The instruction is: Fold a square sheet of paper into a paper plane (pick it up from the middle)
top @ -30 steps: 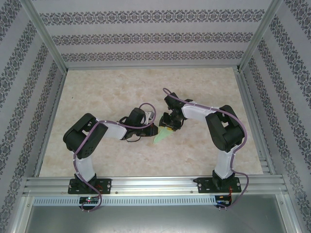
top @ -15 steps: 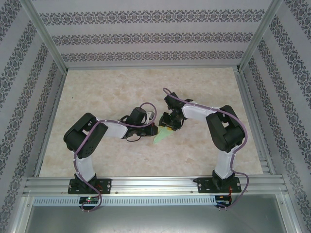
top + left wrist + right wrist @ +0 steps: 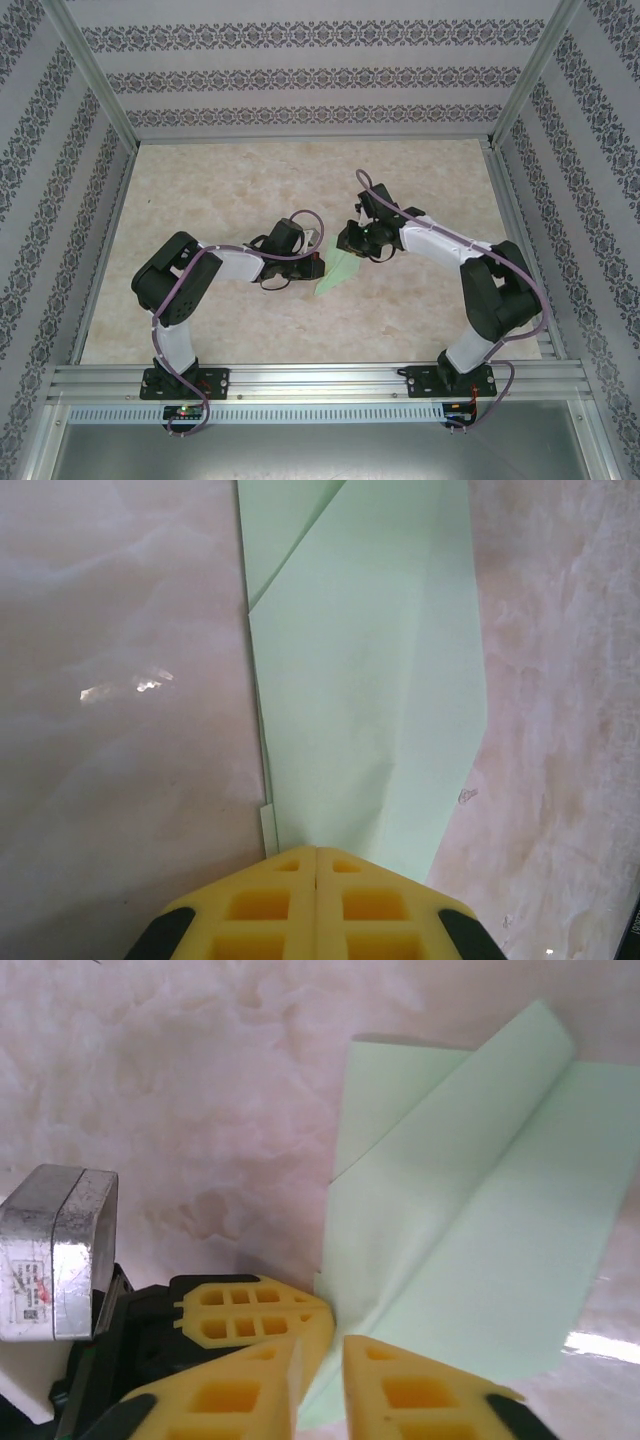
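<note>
the paper plane (image 3: 337, 273) lies mid-table. the left gripper (image 3: 317, 267), at its 9 o'clock, pinches its edge. the right gripper (image 3: 349, 251), at 12 o'clock, is nearly closed, grip unclear. judged best: anchor left, crease along the centre fold.

My left arm (image 3: 180, 290) climbs from its base, folds at the elbow and runs its forearm toward 3 o'clock. My left gripper (image 3: 317, 855) points down, jaws pressed tight together. My right arm (image 3: 495, 295) bends over toward 10 o'clock. My right gripper (image 3: 320, 1360) sits near, at 1 o'clock of the left one, with a narrow slit between its jaws.
</note>
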